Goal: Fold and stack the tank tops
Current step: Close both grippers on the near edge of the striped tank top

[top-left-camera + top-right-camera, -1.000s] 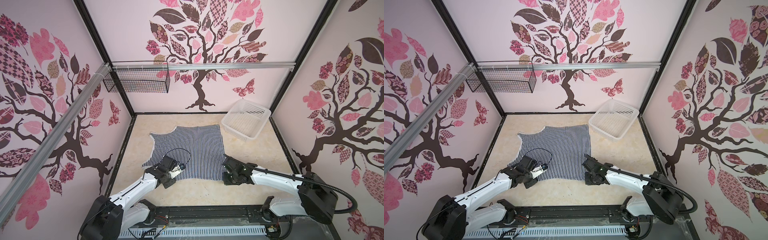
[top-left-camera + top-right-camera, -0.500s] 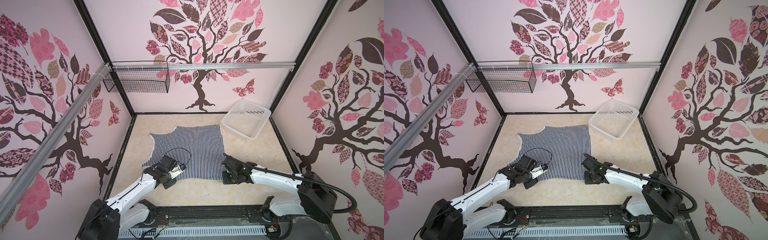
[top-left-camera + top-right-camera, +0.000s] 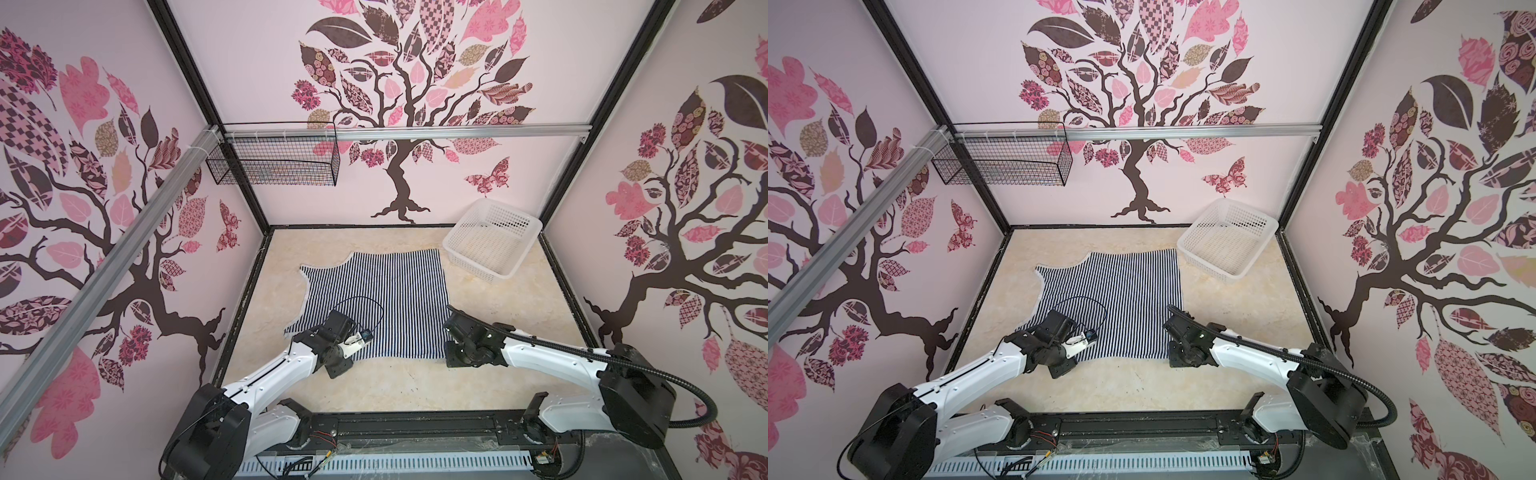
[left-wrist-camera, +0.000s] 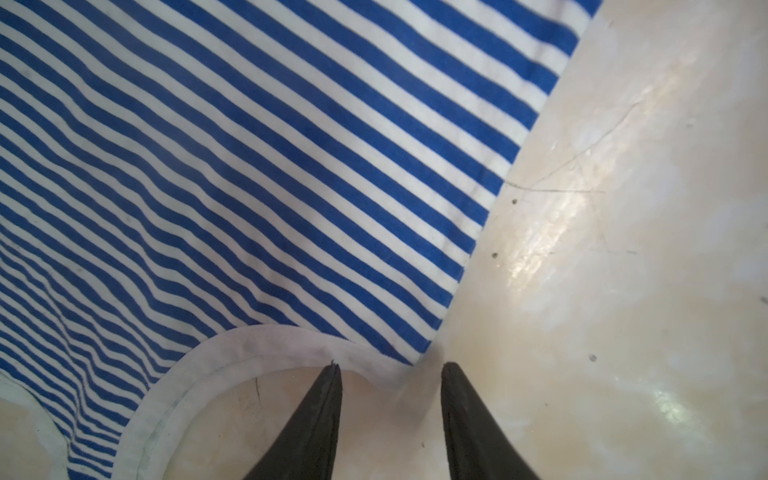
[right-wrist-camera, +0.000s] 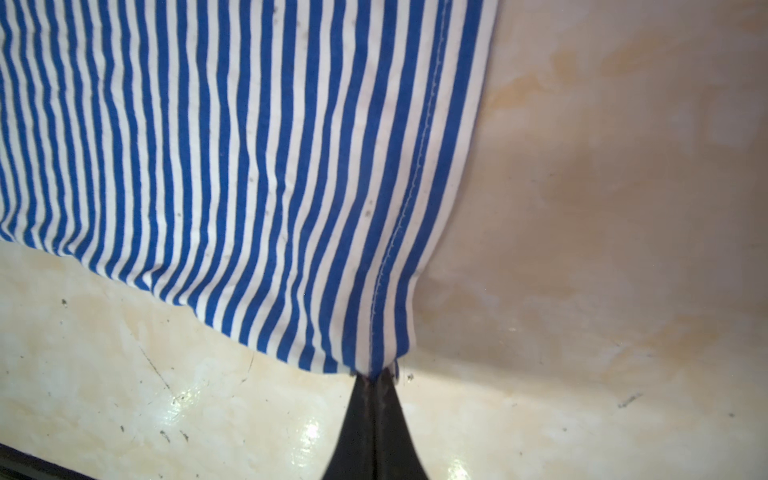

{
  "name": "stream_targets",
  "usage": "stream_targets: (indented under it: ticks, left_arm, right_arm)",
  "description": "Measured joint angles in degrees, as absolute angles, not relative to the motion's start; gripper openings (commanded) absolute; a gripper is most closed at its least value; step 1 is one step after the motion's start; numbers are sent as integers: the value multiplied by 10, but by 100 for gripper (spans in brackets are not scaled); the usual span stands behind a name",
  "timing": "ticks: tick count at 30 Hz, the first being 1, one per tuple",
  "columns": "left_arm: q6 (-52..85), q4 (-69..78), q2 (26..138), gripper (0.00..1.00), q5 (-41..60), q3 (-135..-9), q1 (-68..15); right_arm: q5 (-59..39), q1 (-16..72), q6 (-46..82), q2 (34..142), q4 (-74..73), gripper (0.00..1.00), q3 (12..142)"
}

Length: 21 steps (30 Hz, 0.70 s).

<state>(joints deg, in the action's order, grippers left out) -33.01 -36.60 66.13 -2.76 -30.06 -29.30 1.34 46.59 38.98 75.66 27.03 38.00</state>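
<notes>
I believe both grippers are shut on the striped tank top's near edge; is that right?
Not quite: only the right gripper is shut on the tank top. The left wrist view shows the left gripper open, its tips apart at the white-trimmed corner.

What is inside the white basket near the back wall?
The white basket looks empty: only its perforated floor shows in both top views. Its near wall may hide a narrow strip of floor.

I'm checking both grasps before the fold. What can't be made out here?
- Left gripper: hidden under its wrist in both top views; the left wrist view leaves contact with the tank top trim unclear.
- Right gripper: covered by its own arm in both top views.
- White basket inside: its near wall may hide a narrow strip of floor.
</notes>
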Motion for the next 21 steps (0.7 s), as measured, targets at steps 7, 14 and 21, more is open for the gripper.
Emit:
stream_targets:
  ticks: [7,14,21]
  left_arm:
    - [-333,-363,677,36,-28,-301,-296]
    - [-338,-359,690,18,-28,-302,-297]
    - [-340,-359,696,0,-34,-308,-298]
  right_arm:
    - [14,466,390,754,272,0,380]
    - [14,466,390,752,275,0,383]
    - [10,466,388,737,281,0,392]
